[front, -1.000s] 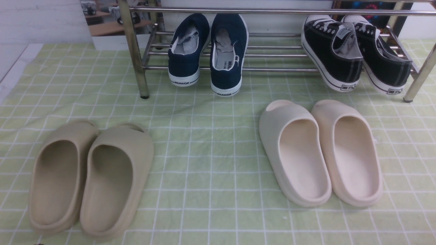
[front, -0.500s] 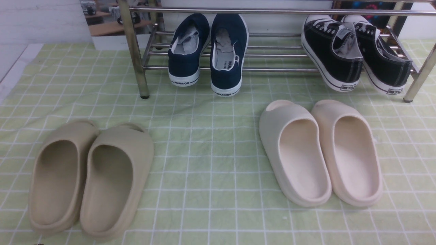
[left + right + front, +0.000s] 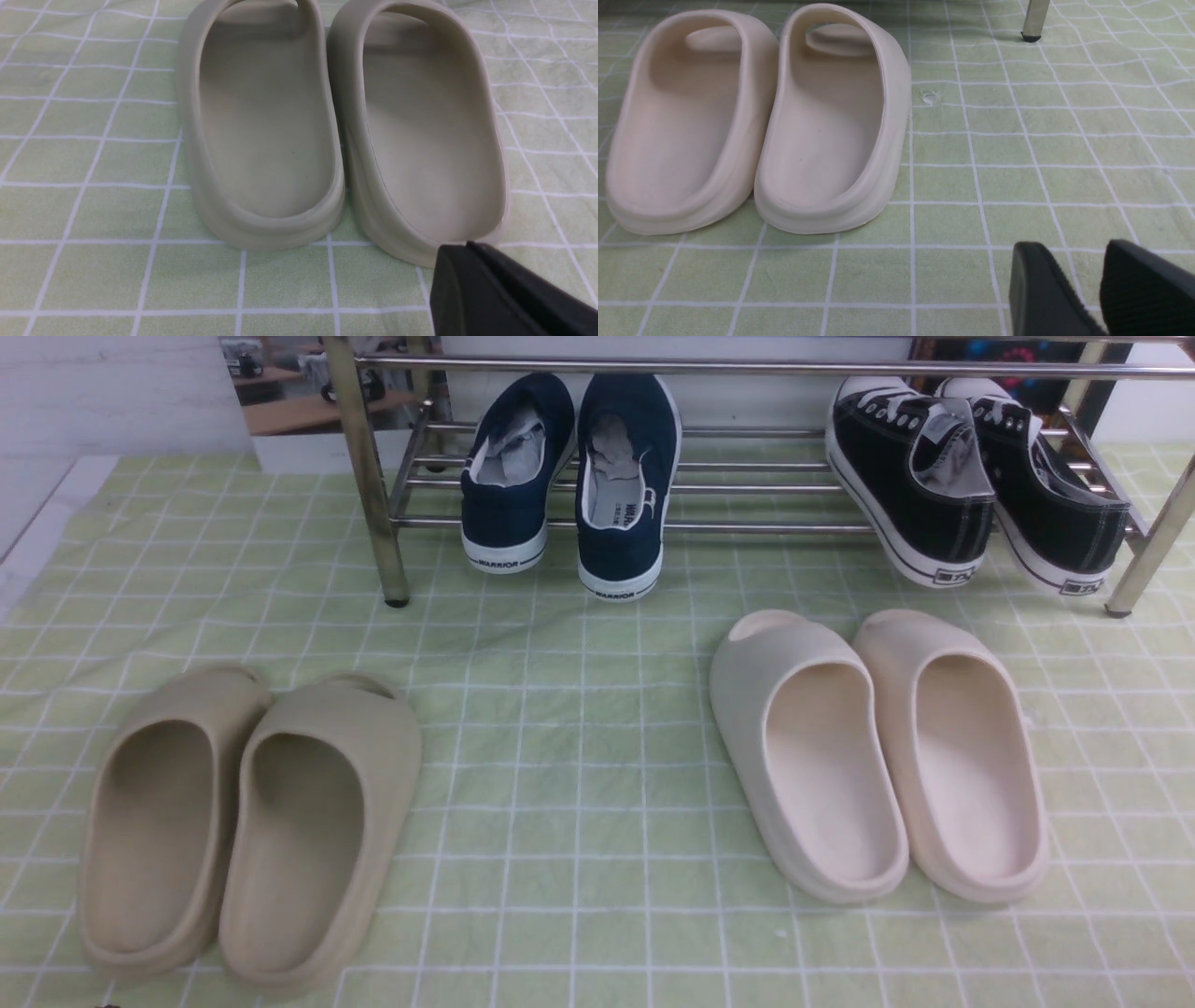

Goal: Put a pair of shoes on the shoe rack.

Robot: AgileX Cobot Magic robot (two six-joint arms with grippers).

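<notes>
Your navy slip-ons sat on the left of the steel rack, "WARRIOR" legible on both heels. Your left pincer was clenched empty; your right pincer stood slightly parted, holding nothing. The black sneakers' heel labels were too small to read.

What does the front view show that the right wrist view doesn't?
Only the front view: the navy slip-ons on the rack's lower bars, the black lace-up sneakers, and the beige slides.

Only the right wrist view: the right tool, its two fingertips apart.

Both: the cream slides, the green checked cloth, and a rack leg with a black foot.
</notes>
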